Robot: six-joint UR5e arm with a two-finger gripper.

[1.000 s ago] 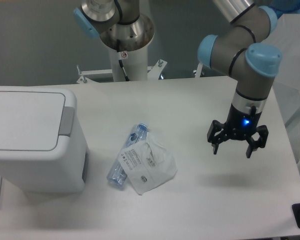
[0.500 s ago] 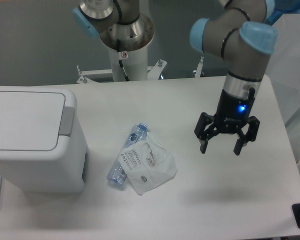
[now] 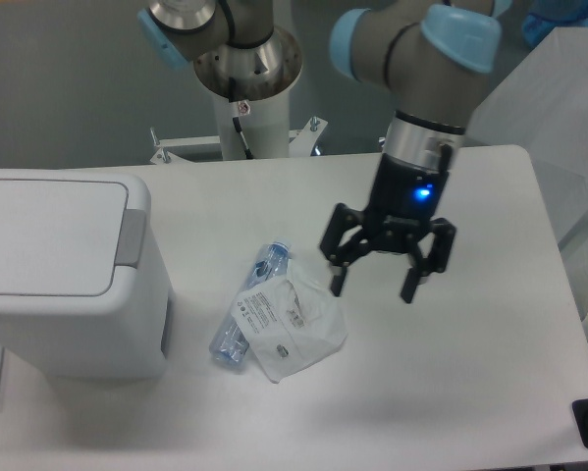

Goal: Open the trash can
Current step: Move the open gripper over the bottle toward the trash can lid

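Bin: I see the trash can (image 3: pixel 63 275) at nine o'clock on the worktop (image 3: pixel 451 392), lid flat and shut, a boxy smooth white plastic body with rounded corners.
Tab: the grey push tab (image 3: pixel 131 236) faces inward, reachable.
Gripper: the gripper (image 3: pixel 372 279) hovers near centre, fingers (image 3: pixel 409 285) spread, empty.
Clutter: a clear bottle (image 3: pixel 253 305) under a crinkled white packet (image 3: pixel 292 321).

Bottle (image 3: pixel 246 302), packet (image 3: pixel 292 324) before bin (image 3: pixel 68 285)

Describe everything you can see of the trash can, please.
The trash can is a large boxy bin of white plastic with rounded corners, standing upright at the table's left edge and cut off by the frame. Its flat white lid is shut. A grey push tab sits on the right rim. Nothing touches it; the open gripper hangs well away.
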